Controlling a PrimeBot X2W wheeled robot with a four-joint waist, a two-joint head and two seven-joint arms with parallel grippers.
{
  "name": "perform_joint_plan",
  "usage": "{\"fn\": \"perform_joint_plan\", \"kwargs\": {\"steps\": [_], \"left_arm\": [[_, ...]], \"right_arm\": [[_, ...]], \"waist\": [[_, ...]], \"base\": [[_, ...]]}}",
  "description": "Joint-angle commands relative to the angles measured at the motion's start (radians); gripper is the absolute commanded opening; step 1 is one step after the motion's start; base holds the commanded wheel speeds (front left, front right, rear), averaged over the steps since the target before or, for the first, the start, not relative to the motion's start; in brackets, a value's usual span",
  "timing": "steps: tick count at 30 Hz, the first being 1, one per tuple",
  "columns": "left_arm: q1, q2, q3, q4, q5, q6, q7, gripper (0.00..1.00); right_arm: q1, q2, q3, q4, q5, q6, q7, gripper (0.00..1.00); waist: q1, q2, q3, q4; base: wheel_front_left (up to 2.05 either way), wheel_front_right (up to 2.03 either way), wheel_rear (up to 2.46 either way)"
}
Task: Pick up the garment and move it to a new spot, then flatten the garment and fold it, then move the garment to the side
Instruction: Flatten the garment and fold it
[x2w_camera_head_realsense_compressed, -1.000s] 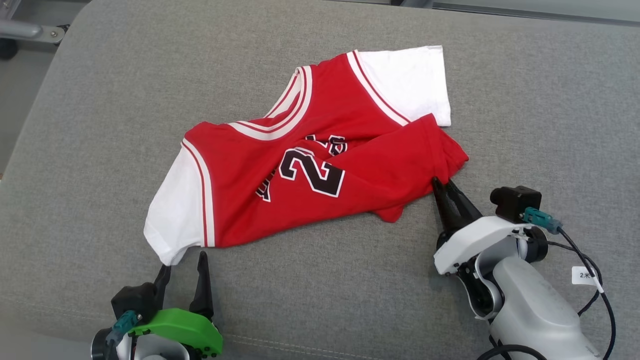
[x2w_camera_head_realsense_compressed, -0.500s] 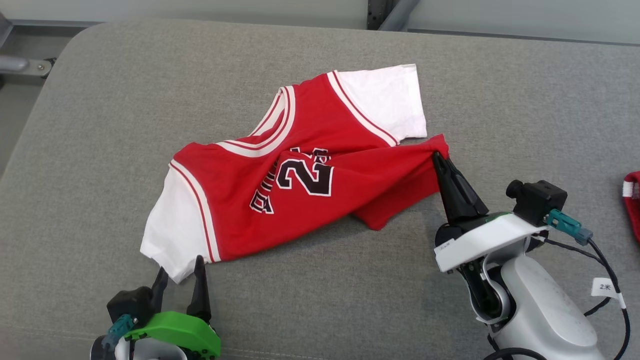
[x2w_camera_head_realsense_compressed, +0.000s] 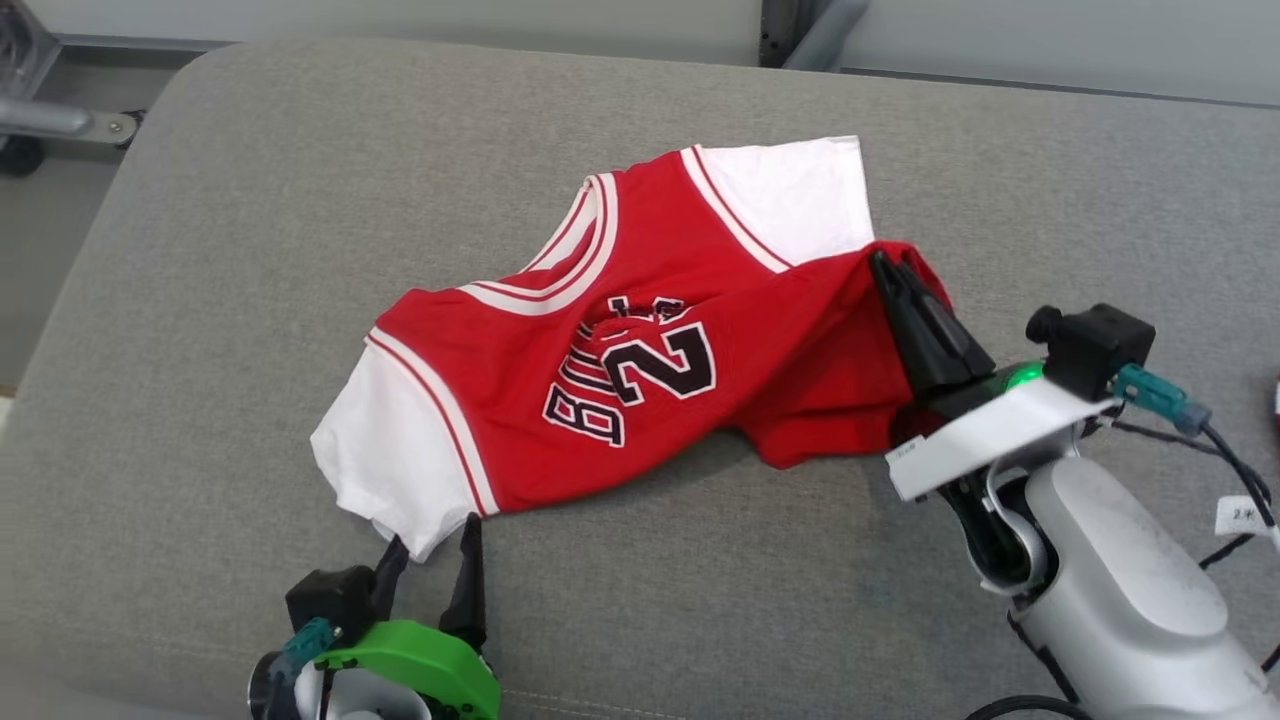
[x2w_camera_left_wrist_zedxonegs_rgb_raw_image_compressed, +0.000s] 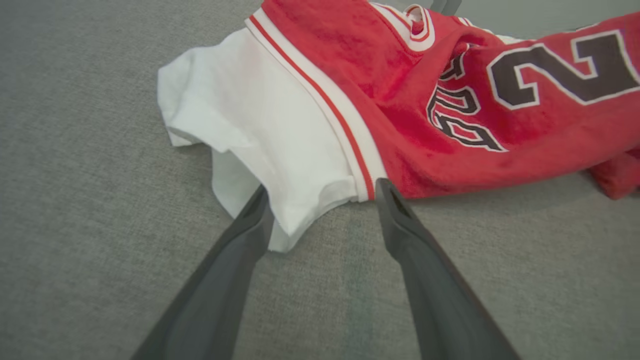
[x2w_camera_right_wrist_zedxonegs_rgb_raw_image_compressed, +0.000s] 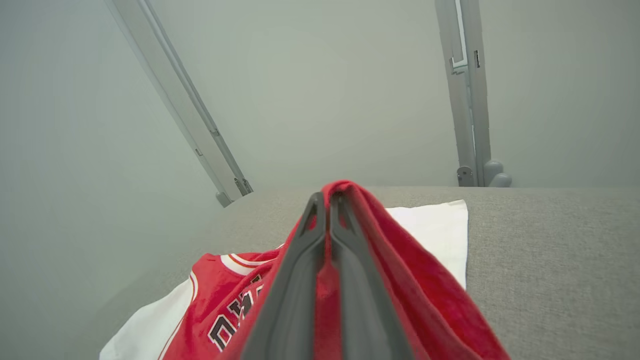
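Jersey (x2w_camera_head_realsense_compressed: 560, 340): black white-edged "2", mid-frame in head view; next digit lost in fold. Beside it, lettering starting "BU", rest creased. Cable tag (x2w_camera_head_realsense_compressed: 1243, 516), right edge: "2" plus unclear character.

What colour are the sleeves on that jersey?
White. The sleeve of the red jersey shows best in the left wrist view.

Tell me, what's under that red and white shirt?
The shirt lies on a grey cushion; one red corner is raised, pinched in the right gripper. Whatever is beneath the crumpled middle is covered by cloth.
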Motion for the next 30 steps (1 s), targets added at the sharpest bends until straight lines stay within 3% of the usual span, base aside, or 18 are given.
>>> {"fn": "perform_joint_plan", "kwargs": {"steps": [1, 6, 7, 8, 9, 13, 17, 30], "left_arm": [[-0.023, 0.003, -0.032, -0.002, -0.019, -0.003, 0.0, 1.0], [-0.034, 0.003, -0.128, 0.002, -0.058, 0.009, 0.0, 1.0], [-0.037, 0.003, -0.148, 0.002, -0.061, 0.01, 0.0, 1.0], [-0.039, 0.003, -0.163, 0.004, -0.067, 0.013, 0.0, 1.0], [-0.042, 0.003, -0.177, 0.008, -0.073, 0.015, 0.0, 1.0], [-0.047, 0.002, -0.203, 0.008, -0.078, 0.024, 0.0, 1.0], [-0.049, 0.003, -0.157, -0.006, -0.046, 0.047, 0.0, 1.0], [-0.031, 0.003, 0.005, -0.069, 0.068, 0.032, 0.0, 1.0]], "right_arm": [[-0.052, -0.002, -0.009, 0.054, -0.011, 0.0, -0.002, 0.0], [-0.217, 0.016, -0.056, 0.309, -0.067, 0.0, 0.01, 0.0], [-0.255, 0.014, -0.058, 0.371, -0.093, 0.0, 0.023, 0.33], [-0.292, 0.021, -0.07, 0.434, -0.1, 0.0, 0.034, 0.82], [-0.327, 0.023, -0.084, 0.506, -0.114, 0.0, 0.048, 1.0], [-0.447, 0.046, -0.142, 0.704, -0.168, 0.0, 0.03, 1.0], [-0.451, 0.071, -0.14, 0.737, -0.186, 0.0, 0.001, 1.0], [-0.132, 0.033, -0.201, 0.457, -0.18, -0.001, -0.003, 1.0]], "waist": [[0.0, 0.0, 0.025, 0.082], [0.0, 0.0, 0.058, 0.185], [0.0, 0.0, 0.069, 0.203], [0.0, 0.0, 0.077, 0.217], [0.0, 0.0, 0.084, 0.228], [0.0, 0.0, 0.093, 0.248], [0.0, 0.0, 0.075, 0.207], [0.0, 0.0, 0.001, -0.011]], "base": [[0.0, 0.0, 0.0], [0.0, 0.0, 0.0], [0.0, 0.0, 0.0], [0.0, 0.0, 0.0], [0.0, 0.0, 0.0], [0.0, 0.0, 0.0], [0.0, 0.0, 0.0], [0.0, 0.0, 0.0]]}}
